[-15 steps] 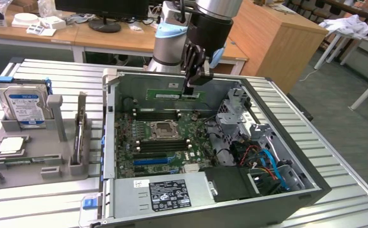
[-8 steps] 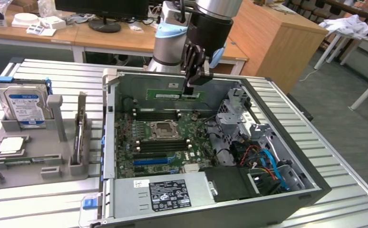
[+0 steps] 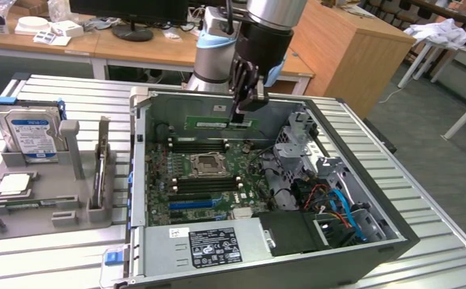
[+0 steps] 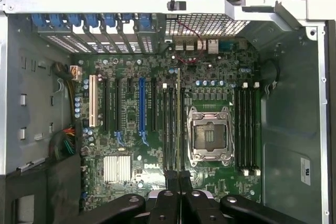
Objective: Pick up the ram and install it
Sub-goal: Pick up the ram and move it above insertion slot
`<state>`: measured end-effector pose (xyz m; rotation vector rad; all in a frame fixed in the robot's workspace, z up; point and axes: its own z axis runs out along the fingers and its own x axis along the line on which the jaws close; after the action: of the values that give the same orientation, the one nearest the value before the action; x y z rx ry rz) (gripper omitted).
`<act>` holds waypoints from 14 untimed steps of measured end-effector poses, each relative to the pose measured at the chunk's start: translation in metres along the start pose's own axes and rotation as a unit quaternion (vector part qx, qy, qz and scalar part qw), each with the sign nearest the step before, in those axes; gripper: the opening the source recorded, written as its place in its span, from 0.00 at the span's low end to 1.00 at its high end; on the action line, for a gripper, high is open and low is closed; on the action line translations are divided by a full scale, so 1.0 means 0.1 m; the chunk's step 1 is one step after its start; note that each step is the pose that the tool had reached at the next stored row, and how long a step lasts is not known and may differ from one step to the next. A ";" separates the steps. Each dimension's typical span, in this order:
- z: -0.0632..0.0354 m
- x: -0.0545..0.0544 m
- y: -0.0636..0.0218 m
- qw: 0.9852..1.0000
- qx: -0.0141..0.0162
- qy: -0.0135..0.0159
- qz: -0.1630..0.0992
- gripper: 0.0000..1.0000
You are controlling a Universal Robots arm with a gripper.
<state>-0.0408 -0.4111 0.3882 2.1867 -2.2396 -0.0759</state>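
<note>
The Universal Robots arm (image 3: 253, 36) hangs over the open computer case (image 3: 394, 238). Its jaws are closed on the ram (image 3: 209, 123), which sits level and on edge over the middle of the case, apparently clear above the motherboard (image 3: 217, 180) and its black memory slots (image 3: 197, 144). On the slatted metal counter (image 3: 56, 90), at the exterior view's left, a hard drive (image 3: 31, 132) with a blue-white label stands upright in a grey holder (image 3: 48, 205).

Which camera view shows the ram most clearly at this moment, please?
The exterior view: there the ram shows its long green face, gripped near one end by the gripper above the open computer case. The wrist view shows it edge-on, as a thin line running out from the gripper over the motherboard.
</note>
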 end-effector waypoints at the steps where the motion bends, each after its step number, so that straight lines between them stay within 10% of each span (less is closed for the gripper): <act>1: 0.009 0.00 0.000 1.000 0.000 0.000 0.000 0.12; 14: 0.102 0.00 -0.004 1.000 0.000 0.000 0.000 0.12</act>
<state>-0.0407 -0.4111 0.3779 2.1868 -2.2397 -0.0759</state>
